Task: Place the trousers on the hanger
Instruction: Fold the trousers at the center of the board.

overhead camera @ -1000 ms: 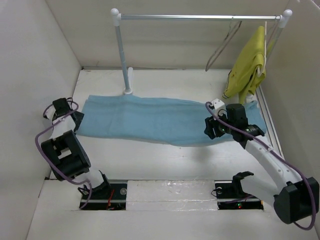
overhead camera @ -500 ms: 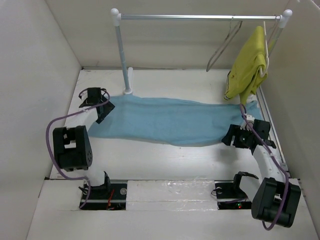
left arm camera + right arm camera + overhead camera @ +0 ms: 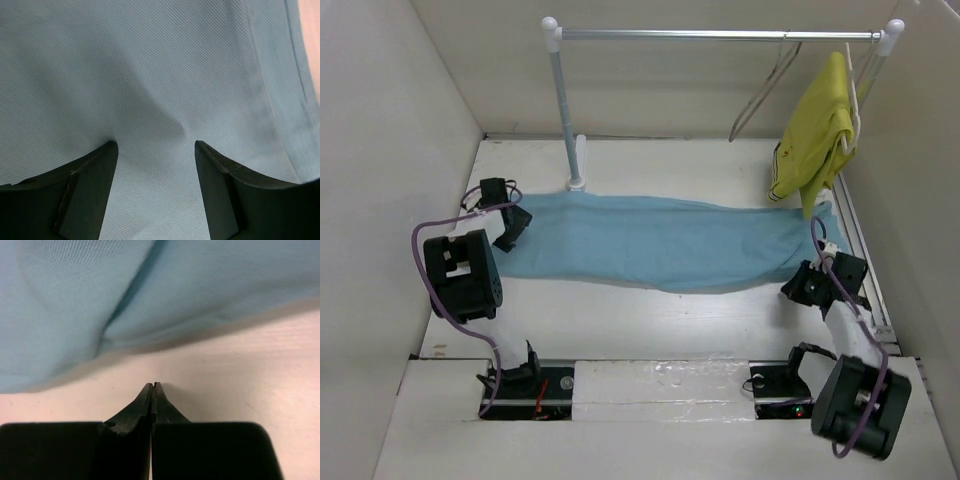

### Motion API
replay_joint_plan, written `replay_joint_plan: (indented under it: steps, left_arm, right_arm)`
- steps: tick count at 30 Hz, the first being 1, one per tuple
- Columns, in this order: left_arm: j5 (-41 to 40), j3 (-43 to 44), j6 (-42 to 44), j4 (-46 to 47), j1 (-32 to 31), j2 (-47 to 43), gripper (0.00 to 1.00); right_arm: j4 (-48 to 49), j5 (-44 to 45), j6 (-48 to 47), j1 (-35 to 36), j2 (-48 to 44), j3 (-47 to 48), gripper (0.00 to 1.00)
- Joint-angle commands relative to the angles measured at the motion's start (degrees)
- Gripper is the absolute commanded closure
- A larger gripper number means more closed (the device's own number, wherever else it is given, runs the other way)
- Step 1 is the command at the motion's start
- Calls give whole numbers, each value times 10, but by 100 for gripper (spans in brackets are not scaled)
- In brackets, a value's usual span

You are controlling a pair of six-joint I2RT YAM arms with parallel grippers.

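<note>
The light blue trousers (image 3: 660, 245) lie flat, stretched left to right across the table. My left gripper (image 3: 513, 228) is at their left end. In the left wrist view it (image 3: 155, 150) stands open, its tips down on the blue cloth (image 3: 150, 75), which creases a little between them. My right gripper (image 3: 800, 287) is at the trousers' right end. In the right wrist view it (image 3: 152, 386) is shut on nothing, its tip over bare table just short of the cloth's edge (image 3: 150, 285). The grey wire hanger (image 3: 765, 90) hangs tilted on the rail at the back right.
A metal rail (image 3: 720, 35) spans the back on a post (image 3: 565, 110) whose foot stands by the trousers' far edge. A yellow-green garment (image 3: 817, 135) hangs on a whitish hanger at the rail's right end. White walls close in on both sides.
My left gripper moved from the table's left edge onto the trousers' left end. My right arm swung from over the trousers to their right end, and its jaws closed empty.
</note>
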Motion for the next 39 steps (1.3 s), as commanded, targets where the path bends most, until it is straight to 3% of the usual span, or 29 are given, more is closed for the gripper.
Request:
replay_joint_plan:
  steps: [1, 5, 7, 9, 10, 11, 13, 16, 18, 19, 23, 26, 27, 29, 30, 32, 33, 38, 39]
  left_arm:
    - [-52, -60, -2, -79, 89, -17, 39]
    - [-65, -125, 7, -71, 125, -69, 39]
    - [-60, -130, 2, -77, 125, -86, 40]
    - [-62, -127, 1, -85, 131, -109, 39]
    - [-62, -111, 2, -93, 131, -116, 39]
    - [-59, -104, 0, -98, 124, -131, 39]
    - [-41, -78, 5, -100, 87, -146, 39]
    - [-40, -35, 5, -103, -15, -161, 39]
    - [-44, -13, 8, -98, -79, -172, 40]
    - [-51, 3, 8, -97, -148, -174, 40]
    - [-52, 28, -10, -85, -293, -145, 41]
    - [-42, 27, -20, -77, -331, -108, 41]
    - [-42, 24, -23, -70, -331, -98, 41]
    - [-57, 13, -21, -66, -331, -72, 41]
    - [-63, 12, -13, -69, -331, -63, 41]
    - [-76, 9, -10, -76, -331, -37, 41]
    - [-77, 6, -9, -85, -325, -31, 41]
    - [-73, -28, -19, -82, -318, -54, 42]
    - [-68, -35, -18, -76, -318, -65, 42]
  right_arm:
    - [-98, 19, -64, -29, -116, -8, 100]
    - [-216, -2, -94, -35, -175, -8, 100]
    - [-194, -47, -96, -35, -168, -10, 83]
    - [-175, -37, -95, -40, -162, 27, 64]
    - [-165, -30, -93, -40, -158, 44, 44]
    - [-148, -24, -95, -40, -137, 63, 36]
    - [-129, -19, -94, -40, -99, 108, 23]
    - [-71, -67, -65, -59, -18, 133, 18]
    - [-14, -100, -38, -59, 16, 135, 17]
    - [7, -97, 0, -59, 20, 125, 16]
    - [89, -67, 40, -59, 76, 94, 18]
    - [118, -53, 54, -66, 111, 69, 27]
    - [131, -39, 61, -74, 110, 59, 43]
    - [170, -32, 75, -91, 101, 41, 59]
    - [172, -18, 78, -91, 98, 30, 73]
    - [168, -13, 71, -98, 97, 25, 86]
    - [157, -7, 64, -110, 96, 25, 98]
    - [34, -3, -5, -167, 17, 15, 100]
    - [10, -33, -19, -175, -40, 17, 78]
